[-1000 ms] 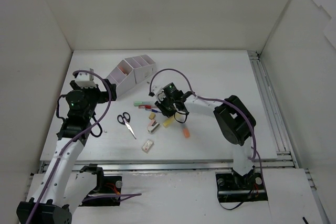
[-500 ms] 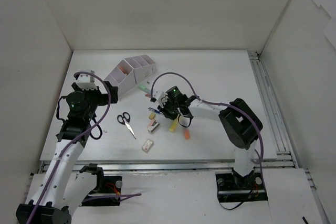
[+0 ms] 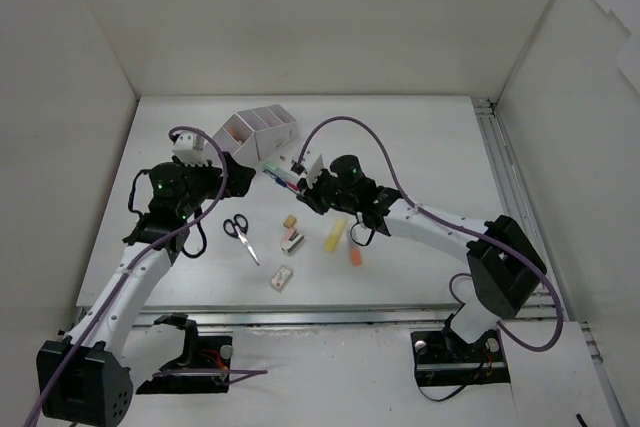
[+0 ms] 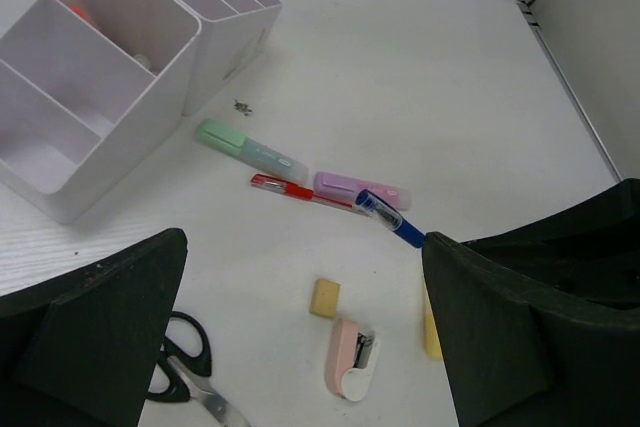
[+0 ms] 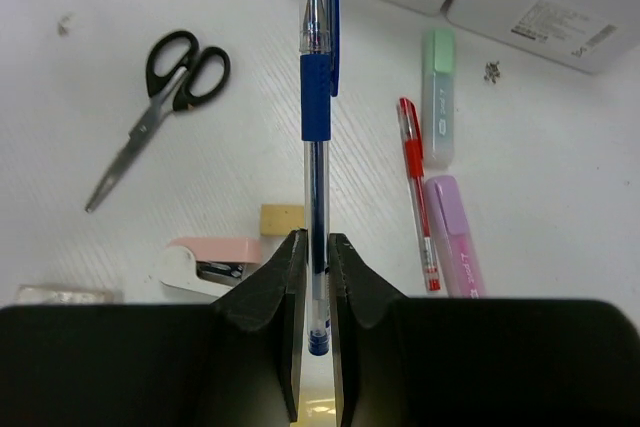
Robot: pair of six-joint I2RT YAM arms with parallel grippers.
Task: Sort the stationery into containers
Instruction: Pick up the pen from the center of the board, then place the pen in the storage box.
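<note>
My right gripper (image 5: 316,247) is shut on a blue pen (image 5: 317,97), which sticks straight out ahead of the jaws. From above, the right gripper (image 3: 303,179) hovers just in front of the pale organizer (image 3: 258,132), with the pen (image 3: 283,180) pointing left. My left gripper (image 4: 305,347) is open and holds nothing; it hangs left of the organizer's (image 4: 225,47) near end. Below it lie a green highlighter (image 4: 250,147), a red pen (image 4: 300,190), a lilac-pink highlighter (image 4: 362,189), a beige eraser (image 4: 325,298) and black-handled scissors (image 3: 240,234).
A pink-and-white stapler-like item (image 4: 350,359) lies by the eraser. A yellow highlighter (image 3: 333,234), an orange one (image 3: 355,256) and a small pale block (image 3: 282,278) lie nearer the front. White walls enclose the table; a rail (image 3: 510,197) runs along the right.
My right gripper closed on the blue pen and carried it up and back-left toward the organizer. My left arm swung right, toward the organizer, still open.
</note>
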